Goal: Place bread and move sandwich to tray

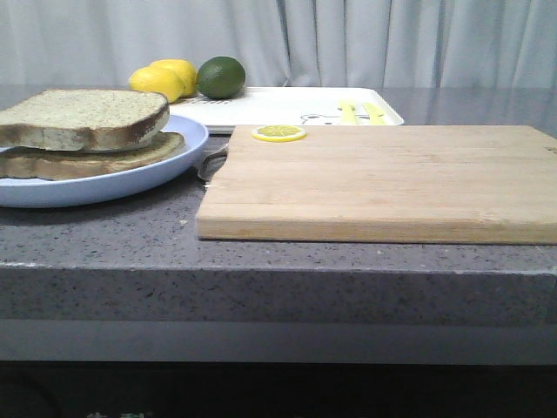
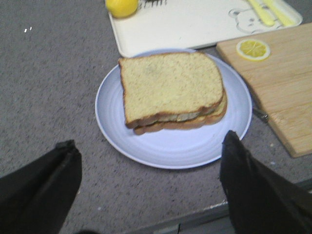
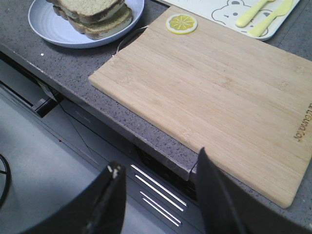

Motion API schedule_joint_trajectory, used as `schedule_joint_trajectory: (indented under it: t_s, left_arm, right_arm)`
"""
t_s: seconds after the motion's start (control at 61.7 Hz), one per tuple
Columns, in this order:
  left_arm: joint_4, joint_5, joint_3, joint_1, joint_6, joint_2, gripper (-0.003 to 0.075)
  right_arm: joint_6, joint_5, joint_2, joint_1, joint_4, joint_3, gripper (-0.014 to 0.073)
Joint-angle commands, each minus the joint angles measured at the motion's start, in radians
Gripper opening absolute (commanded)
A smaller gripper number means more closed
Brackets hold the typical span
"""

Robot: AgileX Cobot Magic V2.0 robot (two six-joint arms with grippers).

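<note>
Blue plate (image 2: 146, 141): stiff, slick rim, best hold
Sandwich (image 2: 173, 90): soft stack on plate, may slide
Left pincer (image 2: 148, 180): apart, near plate
Right pincer (image 3: 161, 195): apart, empty

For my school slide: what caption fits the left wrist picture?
Open left gripper hovering near a sandwich on a blue plate.

Left gripper (image 2: 151, 187): two broad black fingers (image 2: 41, 187) with a matte surface, each tapering to a blunt wedge-shaped tip; no screws, cables or markings visible. Right gripper (image 3: 158, 195): two black fingers (image 3: 109, 202) of similar tapered form, faintly glossy along the inner faces; a small pale scuff marks the tip of one finger; remaining arm structure out of view.
</note>
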Motion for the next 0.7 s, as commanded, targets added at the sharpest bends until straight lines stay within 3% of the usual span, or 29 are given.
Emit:
schedule_joint_trajectory:
  t_s: [0.0,0.162,0.324,0.535,0.681]
  left_arm:
    - [0.007,0.061,-0.092,0.037,-0.033,0.069,0.0566]
    - [0.011,0.219,-0.202,0.141,-0.033,0.216,0.0566]
    - [-0.015,0.256,-0.295,0.280,-0.033,0.374,0.0566]
    - [-0.290,0.304,-0.362,0.438,0.105,0.556,0.0566]
    - [-0.480,0.314,-0.377,0.492,0.202,0.669,0.0566]
  right_arm:
    - [-0.003,-0.055,0.003,-0.004,-0.003,-0.020,0.0362]
    - [-0.003,-0.053,0.003,-0.004,-0.003,-0.020,0.0362]
    - [-0.003,-0.053,0.003,-0.004,-0.003,-0.020,0.0362]
    - [-0.003,-0.051,0.003,-0.004,-0.003,-0.020,0.0362]
    - [-0.003,-0.051,0.003,-0.004,-0.003,-0.020,0.0362]
